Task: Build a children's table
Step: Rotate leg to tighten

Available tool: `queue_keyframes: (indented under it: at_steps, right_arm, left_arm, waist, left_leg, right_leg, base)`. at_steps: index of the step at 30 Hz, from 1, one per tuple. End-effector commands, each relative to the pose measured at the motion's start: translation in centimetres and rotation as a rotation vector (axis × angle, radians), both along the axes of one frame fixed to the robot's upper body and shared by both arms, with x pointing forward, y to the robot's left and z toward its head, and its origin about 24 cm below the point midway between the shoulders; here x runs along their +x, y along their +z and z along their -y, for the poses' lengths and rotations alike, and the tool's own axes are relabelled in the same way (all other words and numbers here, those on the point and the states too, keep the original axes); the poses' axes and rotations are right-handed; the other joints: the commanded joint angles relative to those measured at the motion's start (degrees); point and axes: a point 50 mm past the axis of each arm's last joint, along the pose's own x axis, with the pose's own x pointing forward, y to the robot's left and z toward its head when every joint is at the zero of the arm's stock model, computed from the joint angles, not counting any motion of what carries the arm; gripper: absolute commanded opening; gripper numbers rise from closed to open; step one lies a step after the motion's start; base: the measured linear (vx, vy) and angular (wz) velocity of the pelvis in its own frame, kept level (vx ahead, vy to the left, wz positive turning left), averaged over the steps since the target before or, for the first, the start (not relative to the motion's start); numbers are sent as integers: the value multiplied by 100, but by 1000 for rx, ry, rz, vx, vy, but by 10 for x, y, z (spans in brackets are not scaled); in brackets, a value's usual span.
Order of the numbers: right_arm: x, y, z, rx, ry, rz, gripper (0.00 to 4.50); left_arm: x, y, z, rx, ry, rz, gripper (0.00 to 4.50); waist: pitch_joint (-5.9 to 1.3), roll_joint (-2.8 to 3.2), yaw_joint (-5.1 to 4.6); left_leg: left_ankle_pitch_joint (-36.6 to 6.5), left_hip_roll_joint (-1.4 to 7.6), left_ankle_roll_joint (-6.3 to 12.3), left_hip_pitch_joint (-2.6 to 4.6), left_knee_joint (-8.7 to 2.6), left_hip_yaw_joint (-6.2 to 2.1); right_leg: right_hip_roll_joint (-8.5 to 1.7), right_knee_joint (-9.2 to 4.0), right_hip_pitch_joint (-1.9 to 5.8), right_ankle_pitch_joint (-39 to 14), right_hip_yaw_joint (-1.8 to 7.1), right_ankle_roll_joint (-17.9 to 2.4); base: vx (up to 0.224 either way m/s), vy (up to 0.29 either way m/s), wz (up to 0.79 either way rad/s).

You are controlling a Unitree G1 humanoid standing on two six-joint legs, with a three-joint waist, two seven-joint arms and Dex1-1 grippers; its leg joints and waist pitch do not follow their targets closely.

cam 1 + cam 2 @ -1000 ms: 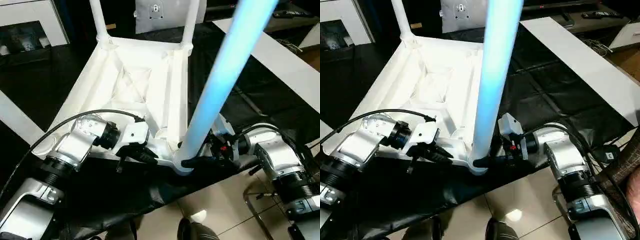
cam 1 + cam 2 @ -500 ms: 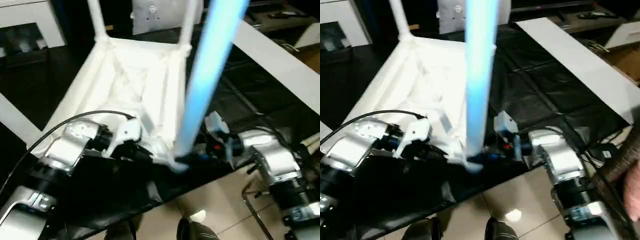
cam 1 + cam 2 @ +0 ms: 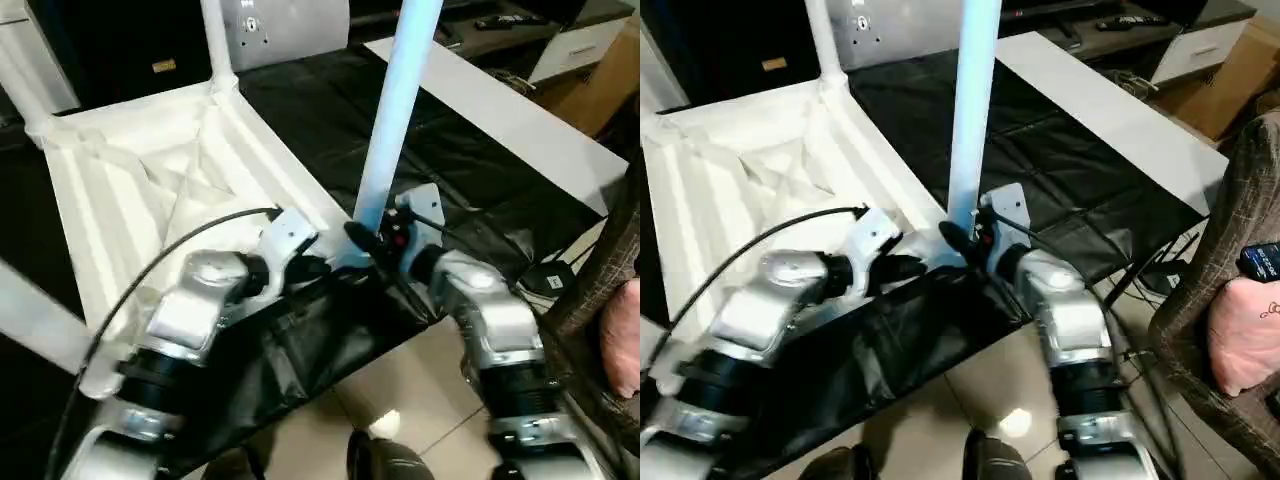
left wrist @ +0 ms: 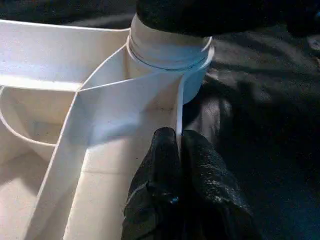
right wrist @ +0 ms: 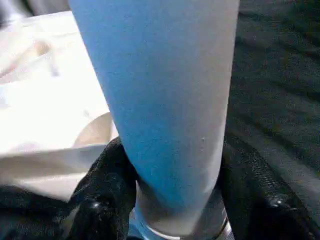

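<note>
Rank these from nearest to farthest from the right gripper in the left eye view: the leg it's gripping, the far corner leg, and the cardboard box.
1. The gripped leg: between the fingers of the right gripper, at the tabletop's near corner.
2. The far corner leg: upright at the tabletop's far corner, to the gripper's left.
3. The cardboard box: far right, past the white board.

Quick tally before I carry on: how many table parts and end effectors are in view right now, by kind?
White tabletop: 1
White legs standing in corner sockets: 3, the near leg and two far legs
Black-fingered end effectors: 2, the left end effector and the right end effector
Total: 6
</note>
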Motion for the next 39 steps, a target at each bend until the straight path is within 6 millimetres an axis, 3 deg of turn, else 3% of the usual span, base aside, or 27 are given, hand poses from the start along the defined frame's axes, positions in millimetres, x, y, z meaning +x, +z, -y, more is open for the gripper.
queue_keyframes:
  at_steps: [1,5,9,12,14,15,17,18,23,24,30,33,34,37,39]
  right_arm:
    - [-15,-9,-55,71,186,-78,238]
    - [-16,-6,-56,66,128,-49,282]
    - [-17,-4,-30,44,142,26,317]
    - [-19,-1,-15,38,185,63,352]
    - [-21,1,-4,34,225,87,359]
    - [-22,2,1,31,247,100,366]
    - [-25,4,11,22,292,119,376]
    - [-27,5,20,16,336,130,396]
    - [-34,10,46,4,495,149,440]
    - [-35,11,51,3,543,146,445]
    - [-37,17,62,-27,713,140,448]
    - [-41,16,65,-81,880,112,448]
    - [-41,16,65,-83,886,110,422]
    - [-41,16,65,-97,945,87,411]
    - [-41,15,64,-112,995,66,380]
  left_arm:
    - [-2,10,38,-61,-59,40,0]
    - [-2,9,37,-15,-43,53,0]
    - [-6,8,20,14,-109,51,0]
    - [-10,7,12,23,-164,52,0]
    - [-12,6,5,35,-198,43,0]
    - [-13,5,1,42,-214,37,0]
    - [-16,5,-5,47,-260,38,0]
    - [-19,5,-10,55,-314,40,0]
    - [-25,4,-31,113,-462,-3,0]
    - [-26,5,-35,118,-514,-9,0]
    - [-27,11,-44,109,-653,-49,0]
    - [-26,16,-45,107,-759,-73,0]
    - [-26,16,-45,106,-763,-73,0]
    - [-24,16,-45,121,-808,-92,0]
    - [-23,16,-45,132,-836,-103,0]
  waist:
    - [-328,8,-13]
    - [-335,22,-14]
    - [-353,15,6]
    - [-400,2,36]
    - [-416,-4,59]
    - [-434,-18,78]
    - [-431,-15,107]
    - [-443,-22,142]
    - [-464,-10,247]
    - [-440,-9,256]
    - [-442,12,309]
    - [-445,16,356]
    - [-450,18,378]
    - [-460,10,403]
    - [-465,4,427]
  left_leg:
    - [-2589,228,32,118,-429,-194]
    - [-2690,246,45,120,-476,-203]
    - [-2519,267,95,95,-499,-189]
    - [-1963,276,226,26,-486,-140]
    - [-1710,274,325,28,-448,-95]
    - [-1543,266,420,21,-427,-71]
    - [-1444,263,514,27,-408,-55]
    - [-1307,245,560,-7,-393,-57]
    - [-1032,276,648,17,-366,-27]
    - [-1040,287,630,11,-376,-25]
    - [-1308,301,538,58,-382,-37]
    - [-1374,312,501,81,-373,-25]
    - [-1359,312,515,87,-360,-12]
    - [-1260,325,535,41,-355,-20]
    - [-1231,315,552,34,-351,-23]
  right_leg:
    - [-342,-602,171,-3884,168,-242]
    - [-356,-599,184,-3587,191,-269]
    - [-374,-546,206,-3191,246,-408]
    - [-376,-425,263,-2405,316,-716]
    - [-369,-374,248,-2053,354,-875]
    - [-361,-349,276,-1903,359,-933]
    - [-363,-353,257,-2008,354,-994]
    - [-363,-350,296,-2052,347,-965]
    - [-321,-252,274,-1586,359,-1137]
    - [-319,-256,264,-1600,358,-1181]
    - [-322,-250,242,-1715,360,-1277]
    - [-334,-258,229,-1812,364,-1279]
    - [-330,-253,227,-1768,366,-1311]
    - [-345,-222,250,-1706,359,-1335]
    - [-340,-228,254,-1773,349,-1308]
  base:
    - [0,0,0]
    - [0,0,0]
    - [0,0,0]
    - [0,0,0]
    - [0,0,0]
    - [0,0,0]
    - [17,-27,2]
    - [35,-54,4]
    - [6,-11,0]
    - [0,0,0]
    - [0,0,0]
    - [0,0,0]
    - [0,0,0]
    - [0,0,0]
    - [0,0,0]
